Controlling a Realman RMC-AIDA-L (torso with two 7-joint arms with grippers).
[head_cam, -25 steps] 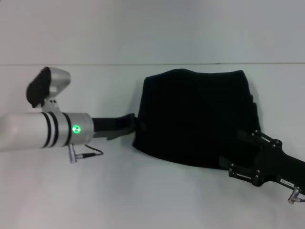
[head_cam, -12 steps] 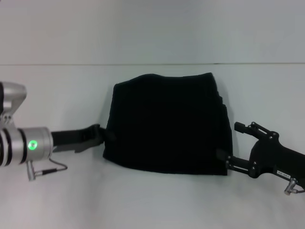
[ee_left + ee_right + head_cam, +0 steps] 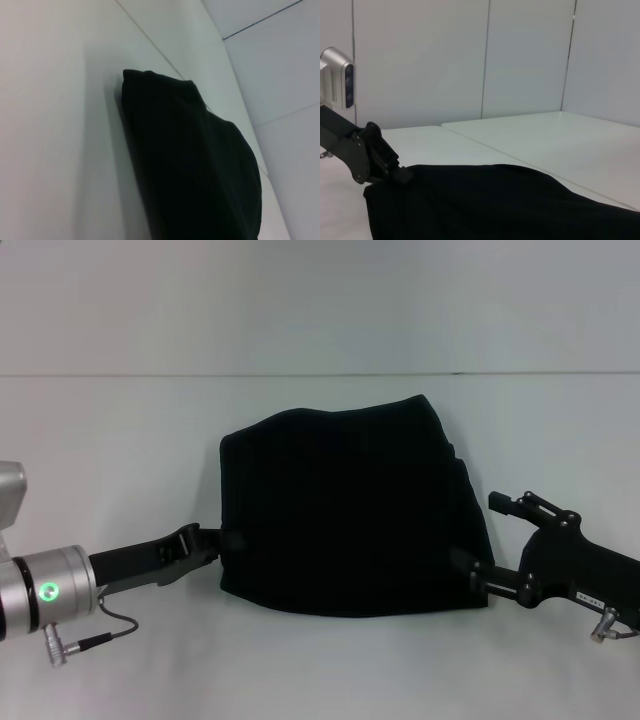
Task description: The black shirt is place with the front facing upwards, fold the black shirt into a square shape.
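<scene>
A wide white counter (image 3: 320, 660) is carrying the large soft black cloth shirt (image 3: 345, 505), folded into a rough square at its middle. The left pincer (image 3: 222, 540) is touching the shirt's near left corner, the right pincer (image 3: 468, 565) its near right corner; the left is nearly shut, the right is wide open and not gripping.

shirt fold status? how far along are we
Mostly done: the black shirt lies on the table as a compact, roughly square bundle. In hand: left gripper and right gripper sit at its near corners. Left: straighten the slanted far edge, let go.
</scene>
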